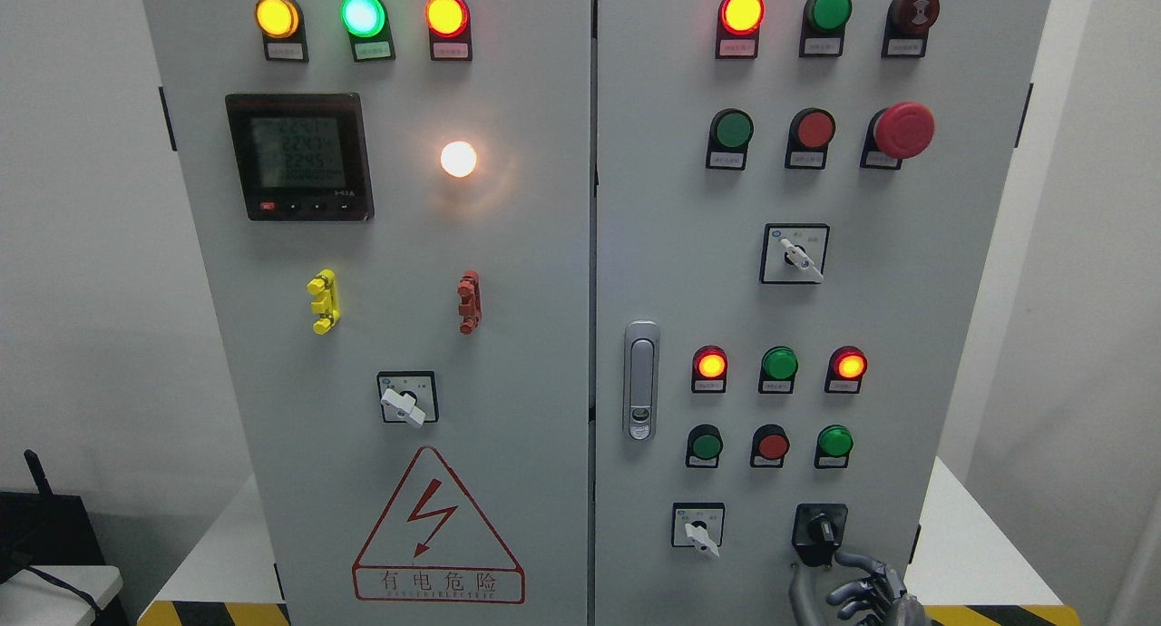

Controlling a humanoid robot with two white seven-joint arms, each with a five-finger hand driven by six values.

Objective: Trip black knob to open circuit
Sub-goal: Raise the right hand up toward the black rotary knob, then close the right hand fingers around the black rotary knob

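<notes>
R hand [857, 594] at bottom edge, fingers [860, 562] curled, gripping nothing; black knob [821, 529] just above fingertips, on cabinet [544, 336] door. White switch [700, 533] to the left.

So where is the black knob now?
In the head view, the black knob sits low on the right door, right of a white selector switch, just above the right hand.

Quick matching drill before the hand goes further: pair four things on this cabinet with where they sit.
Things:
1. black knob
2. right hand
3. digital meter
4. red mushroom button

Places:
A. upper left of the left door
B. bottom right corner of the right door
C. upper right of the right door
D. bottom edge of the picture, just below the black knob

Pairs: 1-B, 2-D, 3-A, 4-C
</notes>
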